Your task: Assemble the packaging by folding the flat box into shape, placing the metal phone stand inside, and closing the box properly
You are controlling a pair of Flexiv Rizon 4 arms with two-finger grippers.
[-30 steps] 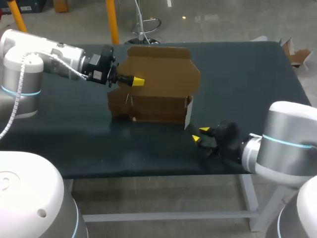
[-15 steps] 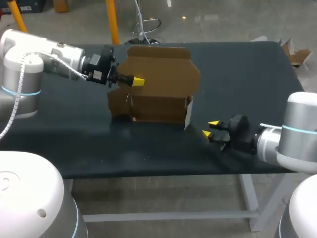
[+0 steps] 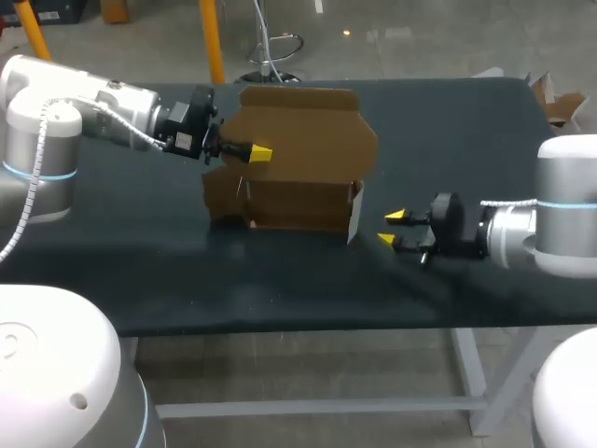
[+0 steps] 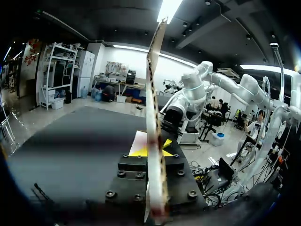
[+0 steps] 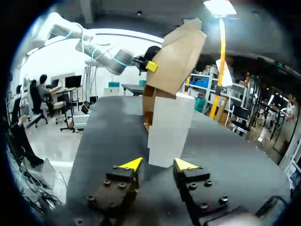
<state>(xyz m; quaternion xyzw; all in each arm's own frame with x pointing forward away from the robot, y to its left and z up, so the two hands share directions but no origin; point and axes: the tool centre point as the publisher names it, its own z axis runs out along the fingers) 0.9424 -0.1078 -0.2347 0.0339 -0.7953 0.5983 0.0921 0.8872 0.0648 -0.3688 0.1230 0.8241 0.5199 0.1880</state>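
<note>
holding the half-folded box (image 3: 298, 177) by its upright back, left gripper (image 3: 261, 152) is clamped on the cardboard edge. right gripper (image 3: 392, 228) sits near the box's white flap (image 3: 354, 213), fingers spread, grasping nothing.

Overall: the head view has even, fairly dim indoor light, and both wrist views darken toward their black rims.
Source: overhead; a white ceiling strip lamp (image 4: 168, 9) burns out to plain white in the left wrist view.
Shadows: soft and faint on the matte black worktop (image 3: 448, 140). The front wall of the brown cardboard box (image 3: 298, 159) is darker than its raised flap.
Glare: a pale sheen lies on the worktop, lower left of centre in the head view.
Blur: the cardboard edge nearest the left wrist lens is smeared.
Distortion: straight lines bow near the wrist rims.
</note>
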